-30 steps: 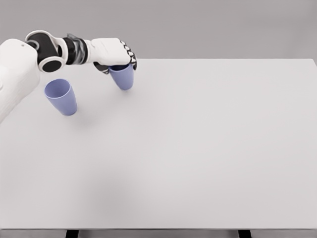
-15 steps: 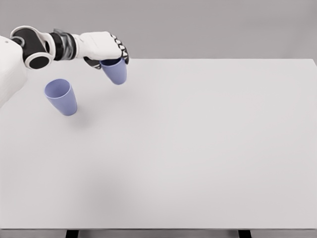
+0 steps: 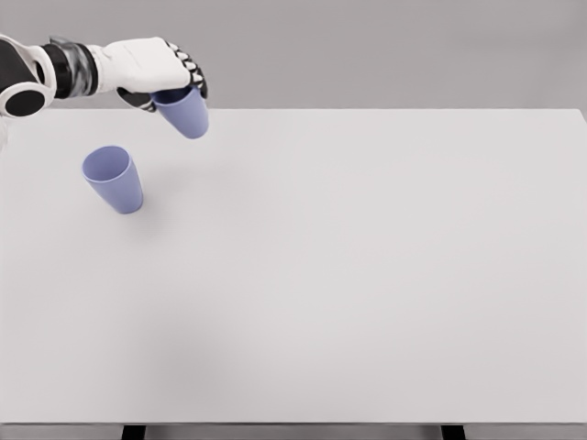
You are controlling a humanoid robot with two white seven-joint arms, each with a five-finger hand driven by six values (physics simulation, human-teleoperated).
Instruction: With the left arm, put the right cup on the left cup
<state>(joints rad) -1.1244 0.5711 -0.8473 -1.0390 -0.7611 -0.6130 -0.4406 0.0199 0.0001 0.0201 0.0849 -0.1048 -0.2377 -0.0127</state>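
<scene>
- The left hand point(image 3: 151, 75) is up near the far left corner of the table point(image 3: 367, 275), and its arm comes in from the left side.
- Its fingers are wrapped around the rim of the right cup point(image 3: 183, 112), so the hand is holding that cup from the top.
- The right cup hangs in the air above the far edge of the table. It does not touch the table.
- The cup is almost straight up and down, with its open end up in the hand and its small bottom pointing down and a little to the right.
- The left cup point(image 3: 113, 180) stands on the table near the left edge, with its open mouth facing up.
- The left cup is below the held cup, closer to the robot and a bit more to the left. The two cups are near but not touching.
- I think the hand must bring its cup toward the robot and left, until its bottom is right over the open mouth, and then go down.
- The right hand cannot be seen.
</scene>
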